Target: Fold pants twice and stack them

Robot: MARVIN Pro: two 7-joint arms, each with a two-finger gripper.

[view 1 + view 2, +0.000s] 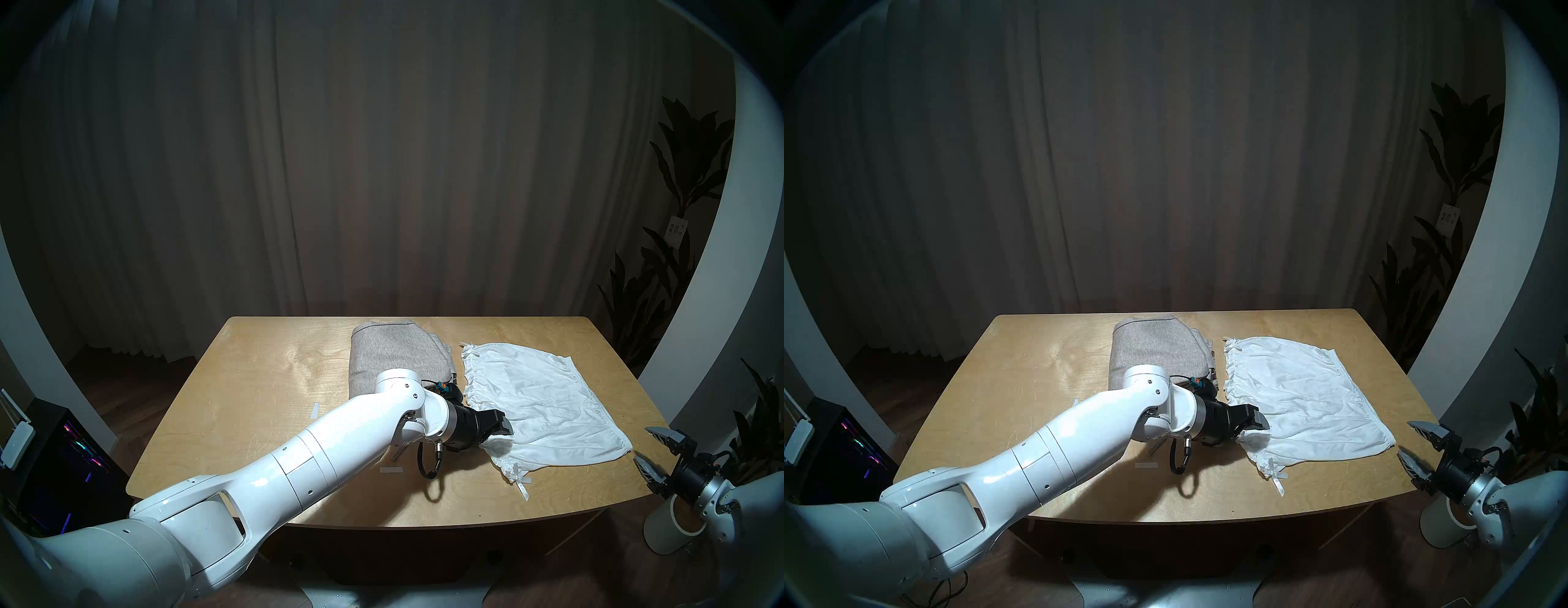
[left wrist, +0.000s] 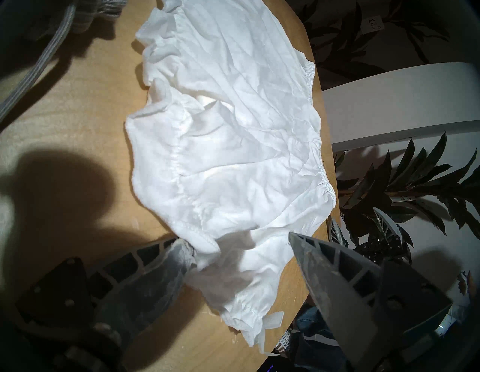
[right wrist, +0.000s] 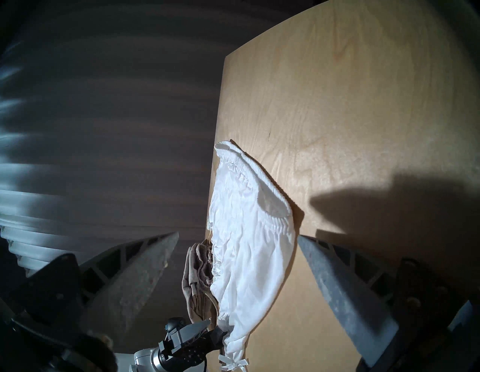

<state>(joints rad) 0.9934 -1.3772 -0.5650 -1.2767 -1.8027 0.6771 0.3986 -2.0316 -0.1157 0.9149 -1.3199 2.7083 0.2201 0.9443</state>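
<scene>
Spread flat on the right half of the wooden table (image 1: 237,424): thin white shorts (image 1: 534,399) with ruffled elastic edges and ribbon ties at the near corner. Just to their left, toward the far edge: grey-beige knit pants (image 1: 394,352), folded into a compact pile. Reaching across from the left, low at the shorts' near-left hem: the left gripper (image 1: 497,434), jaws parted wide on either side of a bunched fold of white cloth, one fingertip (image 2: 179,249) under the hem, the other clear of the fabric; no firm pinch visible. At the table's near-right edge, fingertips close to the shorts' near-right corner: the right gripper (image 1: 649,450), spread wide and holding nothing. Behind: dark curtain (image 1: 382,148) and leafy plant (image 1: 687,170).
</scene>
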